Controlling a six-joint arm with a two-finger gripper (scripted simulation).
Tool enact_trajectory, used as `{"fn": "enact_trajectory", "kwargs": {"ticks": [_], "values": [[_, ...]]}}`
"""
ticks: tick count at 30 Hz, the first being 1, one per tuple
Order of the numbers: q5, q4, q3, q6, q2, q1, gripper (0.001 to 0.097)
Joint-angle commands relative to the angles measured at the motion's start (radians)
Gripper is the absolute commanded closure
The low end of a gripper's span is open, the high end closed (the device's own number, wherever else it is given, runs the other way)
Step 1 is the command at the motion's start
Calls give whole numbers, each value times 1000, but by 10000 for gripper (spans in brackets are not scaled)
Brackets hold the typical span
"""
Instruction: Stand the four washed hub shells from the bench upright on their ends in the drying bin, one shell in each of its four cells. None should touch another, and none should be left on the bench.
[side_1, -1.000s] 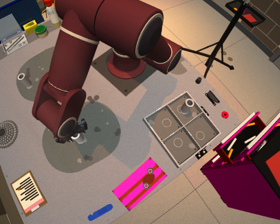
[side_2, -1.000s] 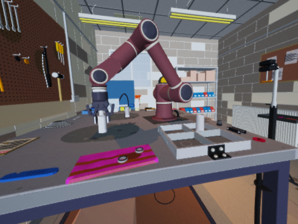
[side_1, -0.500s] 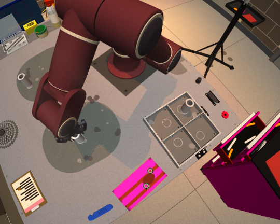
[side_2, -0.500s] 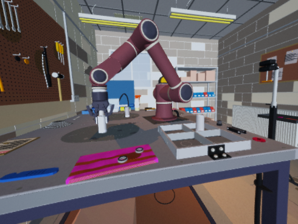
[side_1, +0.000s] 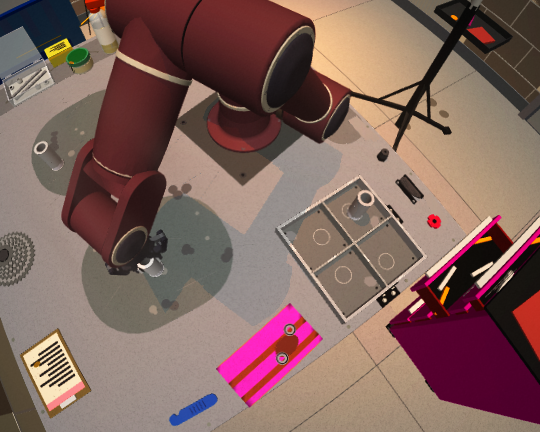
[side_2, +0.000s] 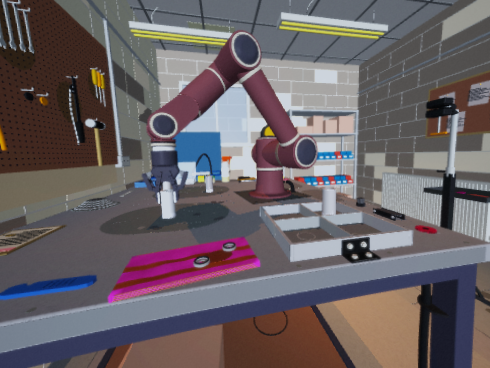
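A white hub shell (side_1: 154, 267) (side_2: 167, 204) stands upright on the dark mat at the bench's left, and my gripper (side_1: 150, 259) (side_2: 166, 192) is closed around its top from above. A second shell (side_1: 361, 204) (side_2: 328, 201) stands upright in the far cell of the grey four-cell drying bin (side_1: 351, 245) (side_2: 334, 229); the other three cells hold nothing. A third shell (side_1: 47, 155) (side_2: 209, 183) stands on the bench far behind my arm. Two small ring-shaped ends (side_1: 285, 344) (side_2: 215, 253) show on the pink mat near the front edge.
Behind the work rises my arm's base (side_1: 243, 122), with bottles and a tool case at the bench's back corner. A cassette sprocket (side_1: 15, 257), a clipboard (side_1: 55, 372) and a flat blue tool (side_1: 192, 409) lie along the left and front. A magenta cart (side_1: 475, 320) stands right of the bench.
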Motion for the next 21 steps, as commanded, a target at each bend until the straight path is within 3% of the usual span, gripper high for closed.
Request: {"fn": "enact_trajectory", "kwargs": {"ticks": [1, 11, 21], "values": [[-2, 0, -1, 0, 1, 0, 901], [22, 0, -8, 0, -16, 0, 901], [109, 0, -40, 0, -73, 0, 901]]}}
